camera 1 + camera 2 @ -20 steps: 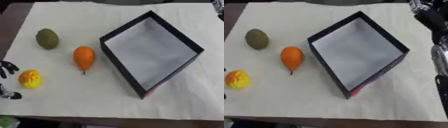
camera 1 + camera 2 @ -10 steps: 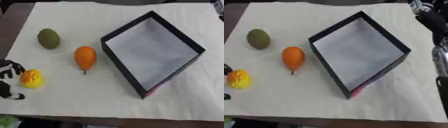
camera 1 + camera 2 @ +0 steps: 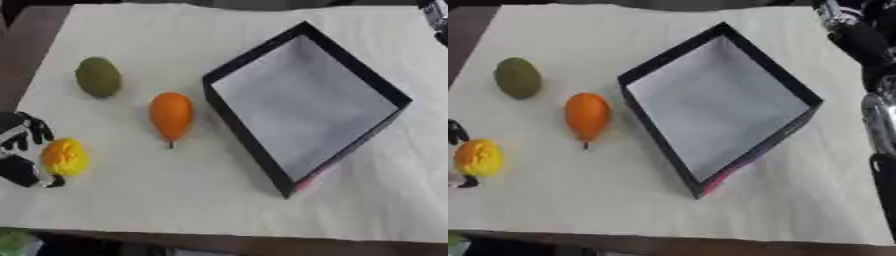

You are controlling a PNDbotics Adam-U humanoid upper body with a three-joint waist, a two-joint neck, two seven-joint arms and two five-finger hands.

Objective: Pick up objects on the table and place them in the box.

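Curling around the yellow fruit (image 3: 65,156), left hand (image 3: 21,150) is not yet closed; fruit may roll away

left robot hand (image 3: 19,150): black casing, white banding across the fingers. right arm (image 3: 875,85): black upper segments, one glossy silver section below.

box (image 3: 306,107) at right, three fruits (image 3: 171,116) to its left on the cloth (image 3: 175,50)
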